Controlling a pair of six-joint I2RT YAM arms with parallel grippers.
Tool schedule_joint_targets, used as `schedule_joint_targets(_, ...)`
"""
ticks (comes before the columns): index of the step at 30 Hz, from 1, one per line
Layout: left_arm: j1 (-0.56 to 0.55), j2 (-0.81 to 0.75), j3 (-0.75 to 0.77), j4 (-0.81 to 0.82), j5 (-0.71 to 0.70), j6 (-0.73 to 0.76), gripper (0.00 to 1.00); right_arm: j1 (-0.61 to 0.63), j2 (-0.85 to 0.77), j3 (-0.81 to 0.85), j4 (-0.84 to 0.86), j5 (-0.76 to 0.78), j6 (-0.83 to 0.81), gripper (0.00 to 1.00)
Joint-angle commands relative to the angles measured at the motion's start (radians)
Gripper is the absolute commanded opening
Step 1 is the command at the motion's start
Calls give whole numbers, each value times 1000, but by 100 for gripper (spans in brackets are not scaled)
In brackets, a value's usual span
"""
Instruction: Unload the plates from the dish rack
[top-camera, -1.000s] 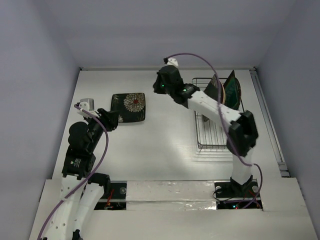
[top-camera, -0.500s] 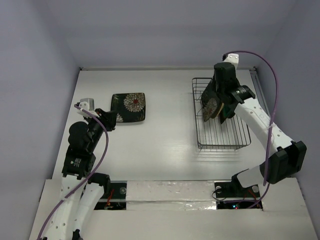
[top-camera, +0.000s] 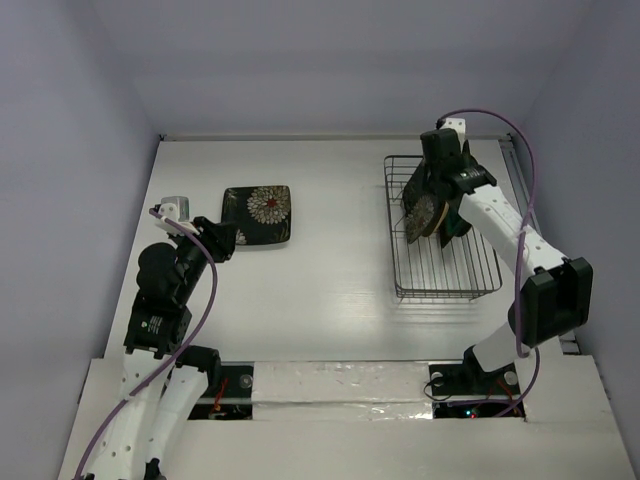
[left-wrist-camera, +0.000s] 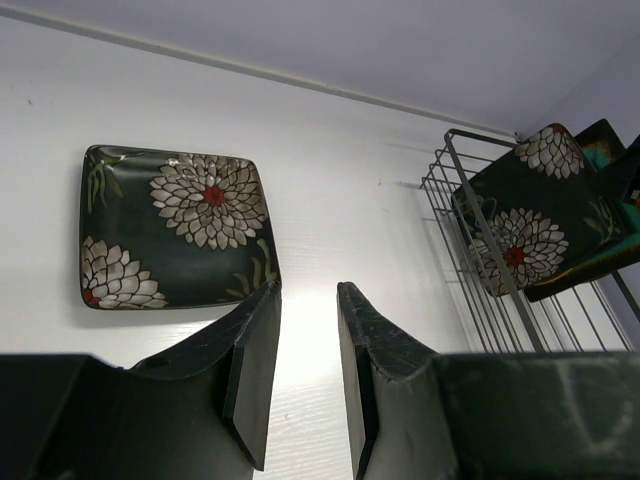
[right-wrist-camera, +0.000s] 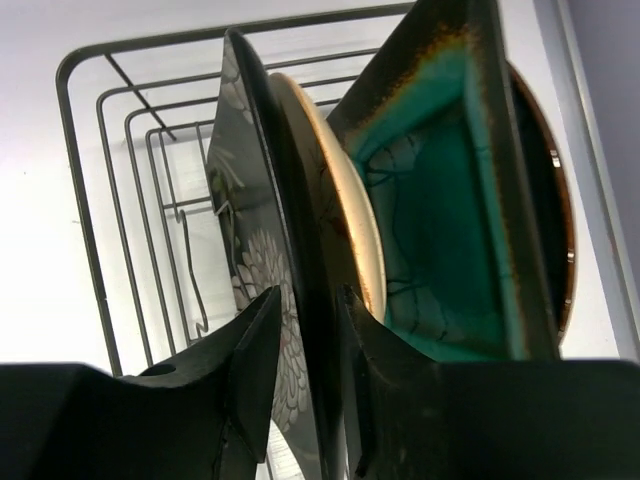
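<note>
My left gripper (left-wrist-camera: 308, 305) hangs low over the white table (top-camera: 330, 260). Its 2 fingers are apart with nothing between them, just beside the near edge of a black square glazed plate with white flowers (left-wrist-camera: 175, 225). That plate lies flat, well apart from the rack.

My right gripper (right-wrist-camera: 312, 310) is down in the dark metal wire dish rack (top-camera: 450, 270). It has 1 finger on each side of the rim of a second black flowered square plate (right-wrist-camera: 285, 240), which stands on edge. I cannot tell whether the fingers clamp it.

Behind it stand a cream round plate (right-wrist-camera: 350, 210), a dark square plate with a teal centre (right-wrist-camera: 440, 220) and a round dark plate with a brown rim (right-wrist-camera: 550, 200).
</note>
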Motion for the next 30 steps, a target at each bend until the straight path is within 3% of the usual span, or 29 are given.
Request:
schedule_joint_targets(1, 4, 3, 17, 41, 14, 1, 26, -4, -3, 17, 2, -15, -12, 33)
schedule_joint_targets(5, 4, -1, 17, 41, 11, 2, 26, -4, 25, 25, -3, -18, -20, 28)
schedule_joint_targets(10, 4, -2, 17, 39, 9, 2, 27, -4, 66, 40, -11, -12, -21, 38)
schedule_joint_targets(13, 4, -2, 17, 39, 9, 2, 27, -4, 80, 48, -18, 2, -33, 38)
schedule_joint_targets(17, 4, -4, 17, 41, 9, 1, 27, -4, 63, 62, -21, 41, -64, 17)
schedule_joint_targets(22, 4, -2, 17, 44, 15, 1, 27, -4, 2, 77, -17, 87, -110, 5)
schedule_joint_targets(30, 4, -2, 16, 46, 17, -1, 27, 5, -46, 123, -30, 111, -133, 0)
